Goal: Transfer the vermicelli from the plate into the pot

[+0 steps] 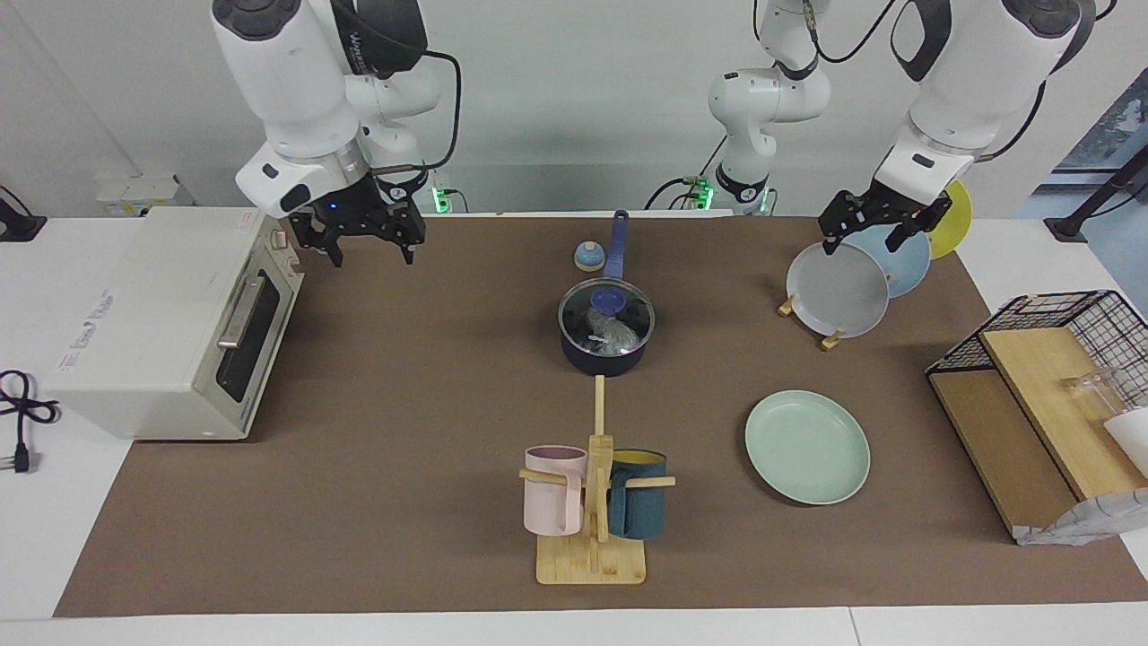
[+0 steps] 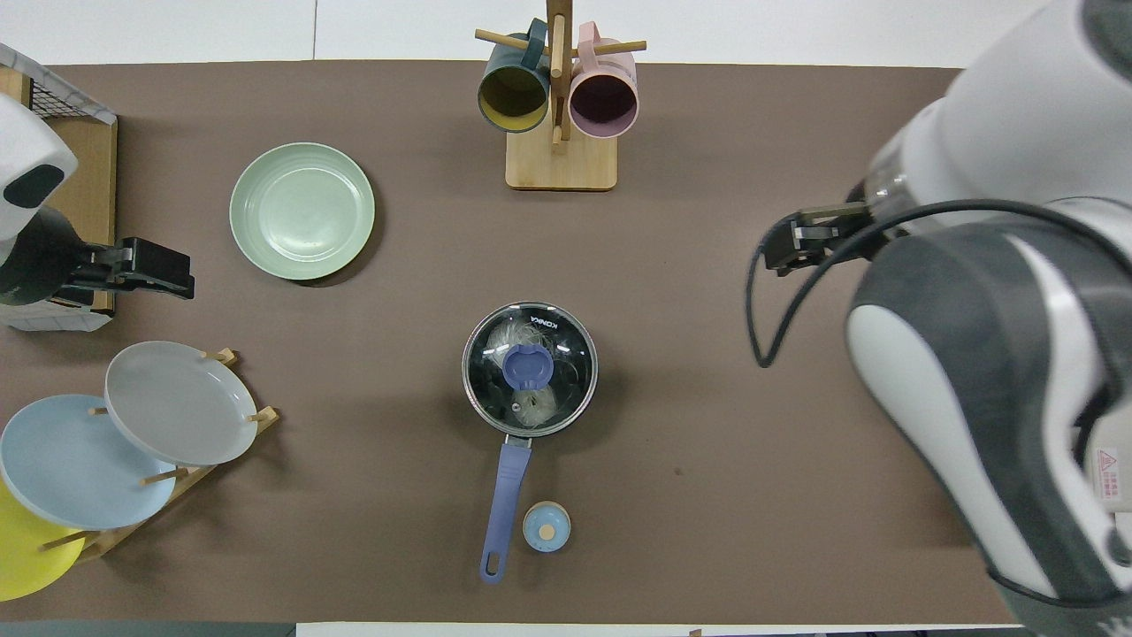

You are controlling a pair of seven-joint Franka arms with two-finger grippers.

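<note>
Facing view: the pot (image 1: 606, 334) stands mid-table under a glass lid (image 1: 606, 316), with the vermicelli (image 1: 611, 334) showing whitish through it. Its handle (image 1: 616, 242) points toward the robots, beside a small blue knob (image 1: 587, 257). The mint plate (image 1: 807, 446) lies bare, farther from the robots and toward the left arm's end. The right gripper (image 1: 363, 235) hangs with fingers spread and nothing in them, over the mat edge by the toaster oven (image 1: 170, 318). The left gripper (image 1: 874, 229), also spread, hovers over the grey plate (image 1: 837, 289) in the rack.

Overhead view: open brown mat surrounds the pot (image 2: 529, 370) on every side. The mug stand (image 2: 559, 115) sits at the mat's farthest edge. The right gripper (image 2: 800, 248) shows only in part; the left gripper (image 2: 146, 270) is over the mat's end.
</note>
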